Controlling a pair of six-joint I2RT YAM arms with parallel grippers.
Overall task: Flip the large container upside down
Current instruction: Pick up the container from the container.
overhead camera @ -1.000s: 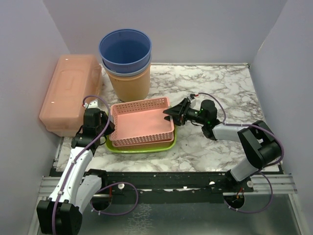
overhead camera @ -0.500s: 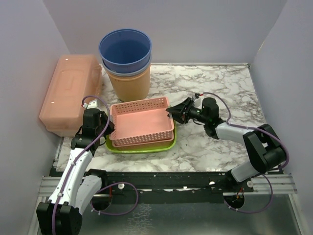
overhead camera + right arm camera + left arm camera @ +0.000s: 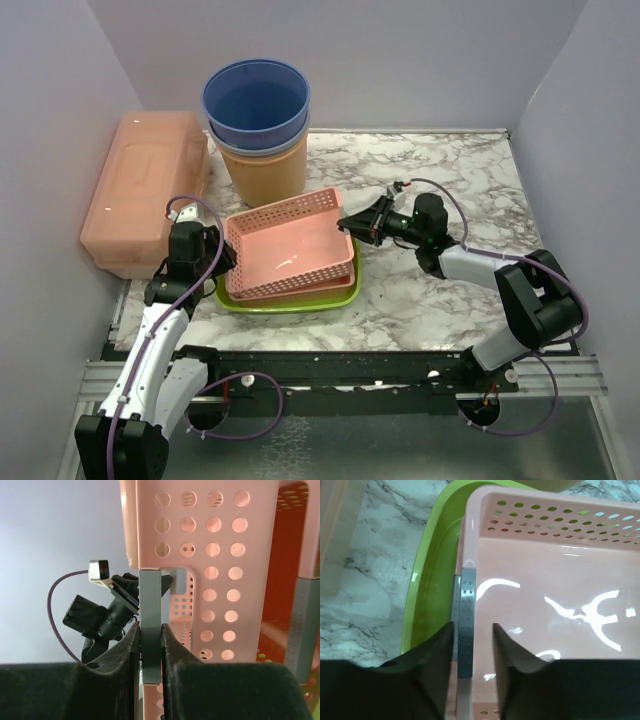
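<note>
Marble desk carries the lot. The pink basket, taken as the container to flip, sits approx mid-desk, near the front, gripped at the right short end. Its right end is raised and the open side is still mostly up, so it's tilted, not turned. Judged early: flip begun, most of the rotation left, then set-down on its rim. The left fingers sit narrow across the left rim, one inside and one outside the wall, opening around it. The right fingers are pinched tight on the perforated right wall.

Around it: a peach lidded box stands along the left wall, close to the left arm. Stacked buckets, blue in tan, stand just behind the basket and may crowd a backward roll. The green tray lies under the basket w/ the low end resting in it, so its lip could snag the rim.
</note>
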